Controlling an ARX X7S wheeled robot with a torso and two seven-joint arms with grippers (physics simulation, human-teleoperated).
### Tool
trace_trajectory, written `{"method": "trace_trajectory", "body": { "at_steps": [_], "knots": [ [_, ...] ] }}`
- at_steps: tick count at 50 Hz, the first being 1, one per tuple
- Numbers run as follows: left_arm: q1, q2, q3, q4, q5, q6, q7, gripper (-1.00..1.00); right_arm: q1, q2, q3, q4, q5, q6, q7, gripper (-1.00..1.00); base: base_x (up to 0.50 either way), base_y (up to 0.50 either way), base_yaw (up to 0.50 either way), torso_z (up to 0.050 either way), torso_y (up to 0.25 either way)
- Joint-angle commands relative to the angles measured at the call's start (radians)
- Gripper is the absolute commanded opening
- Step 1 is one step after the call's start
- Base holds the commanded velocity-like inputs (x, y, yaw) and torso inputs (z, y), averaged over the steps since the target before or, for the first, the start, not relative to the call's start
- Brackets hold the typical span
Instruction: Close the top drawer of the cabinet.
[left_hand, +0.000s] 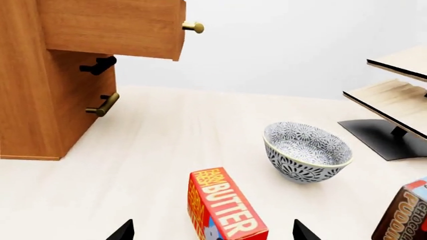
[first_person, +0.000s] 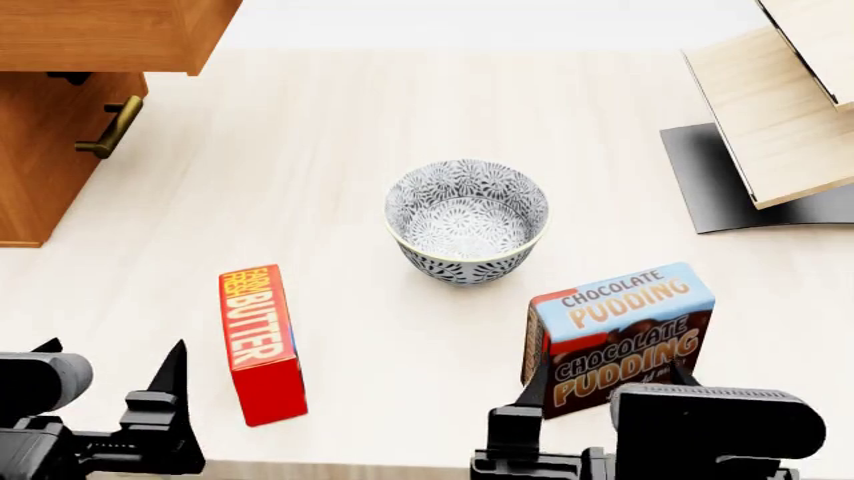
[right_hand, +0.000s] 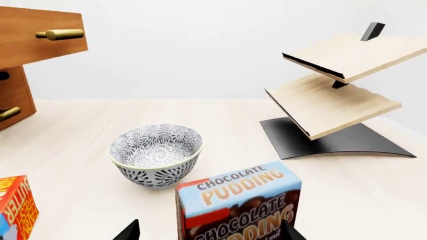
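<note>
- The top drawer (left_hand: 113, 27) juts out of the cabinet (left_hand: 30, 110) at the far left of the tabletop (first_person: 307, 130), its brass handle (left_hand: 193, 27) pointing toward the open middle of the scene; in the head view only its underside and front edge show at the upper left corner (first_person: 114, 35).
- We judge the deciding relation to be this: the drawer lies ahead and to the left of our left pincer (left_hand: 210, 231), and higher than it, so the front panel must be met from the handle side and pushed back toward the cabinet body.
- The drawer's travel runs across the head view, roughly from right to left, into the cabinet face that also carries the lower drawer handle (first_person: 111, 127).
- Our left pincer hangs low at the near edge with its two tips spread apart and nothing between them; the butter box (first_person: 260, 343) sits just ahead of it, to its right, on the side away from the cabinet.
- Our right pincer (right_hand: 208, 229) also stands with tips apart and empty, directly behind the chocolate pudding box (first_person: 617, 335), well away from the cabinet.
- The left arm looks the nearer of the two, and the natural one for the push; the patterned bowl (first_person: 467, 220) and the pale slanted rack (first_person: 781, 120) stand to the right, clear of that path.
- The drawer is not yet closed, and neither pincer touches it.
</note>
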Motion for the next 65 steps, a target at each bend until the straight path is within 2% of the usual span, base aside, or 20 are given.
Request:
{"method": "trace_trajectory", "body": {
  "at_steps": [1, 6, 16, 34, 39, 40, 65],
  "knots": [
    [-0.15, -0.008, -0.094, 0.186, -0.119, -0.359, -0.017, 1.0, 0.161, 0.038, 0.032, -0.256, 0.05, 0.37, 0.044, 1.0, 0.0, 0.0, 0.0, 0.0, 0.0],
    [-0.143, -0.013, -0.088, 0.173, -0.117, -0.337, -0.02, 1.0, 0.19, 0.03, 0.046, -0.272, 0.073, 0.423, 0.036, 1.0, 0.0, 0.0, 0.0, 0.0, 0.0],
    [-0.121, -0.03, -0.078, 0.164, -0.113, -0.29, -0.022, 1.0, 0.157, 0.049, 0.028, -0.261, 0.078, 0.351, 0.022, 1.0, 0.0, 0.04, 0.0, 0.0, 0.0],
    [-0.104, -0.043, -0.059, 0.136, -0.104, -0.24, -0.041, 1.0, 0.129, 0.074, 0.004, -0.242, 0.07, 0.275, 0.028, 1.0, 0.0, 0.5, 0.0, 0.0, 0.0],
    [-0.095, -0.047, -0.053, 0.132, -0.102, -0.224, -0.044, 1.0, 0.114, 0.086, -0.011, -0.217, 0.06, 0.227, 0.027, 1.0, 0.0, 0.5, 0.0, 0.0, 0.0],
    [-0.082, -0.055, -0.038, 0.12, -0.084, -0.184, -0.045, 1.0, 0.093, 0.104, -0.04, -0.215, 0.039, 0.161, 0.024, 1.0, 0.0, 0.5, 0.0, 0.0, 0.0],
    [-0.082, -0.063, -0.035, 0.12, -0.102, -0.177, -0.061, 1.0, 0.092, 0.115, -0.045, -0.215, 0.052, 0.152, 0.031, 1.0, 0.0, 0.5, 0.0, 0.0, 0.0]
  ]
}}
